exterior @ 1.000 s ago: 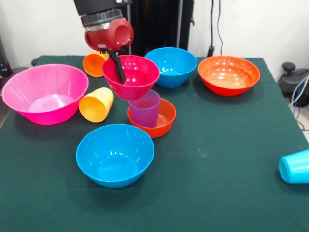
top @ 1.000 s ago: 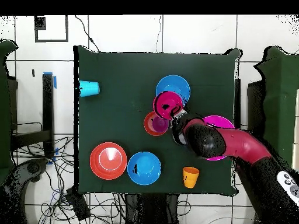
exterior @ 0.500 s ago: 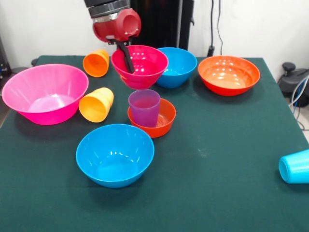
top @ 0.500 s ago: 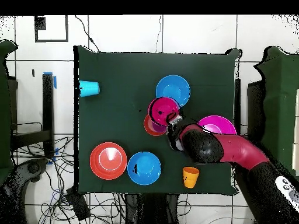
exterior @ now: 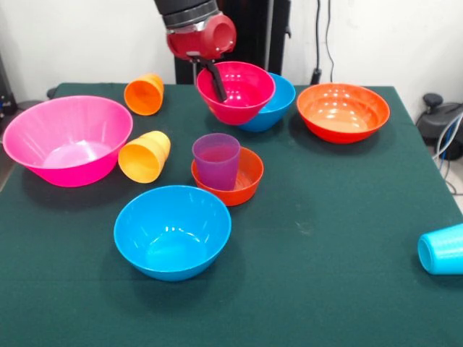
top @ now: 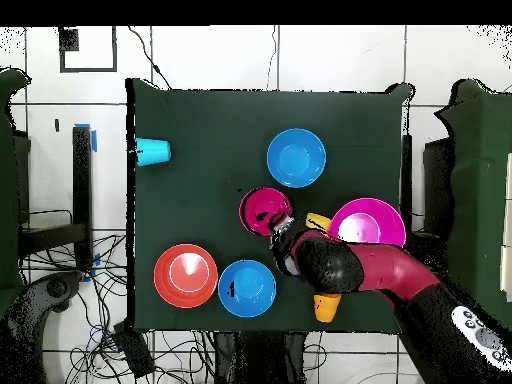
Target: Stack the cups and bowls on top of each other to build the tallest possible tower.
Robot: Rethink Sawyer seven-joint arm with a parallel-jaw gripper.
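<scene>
Nearest sits a blue bowl (exterior: 173, 231); behind it the purple cup (exterior: 215, 160) stands in the small orange bowl (exterior: 242, 177) mid-counter. Farther back, the gripper (exterior: 217, 85) clamps the magenta bowl (exterior: 236, 92) by its rim, lifted off the counter (exterior: 340, 217).

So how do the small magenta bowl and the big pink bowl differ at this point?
The small magenta bowl is held off the table, tilted, with the tool gripping its rim; the big pink bowl rests upright on the table. The magenta one is darker and much smaller. Both are empty, glossy round bowls.
</scene>
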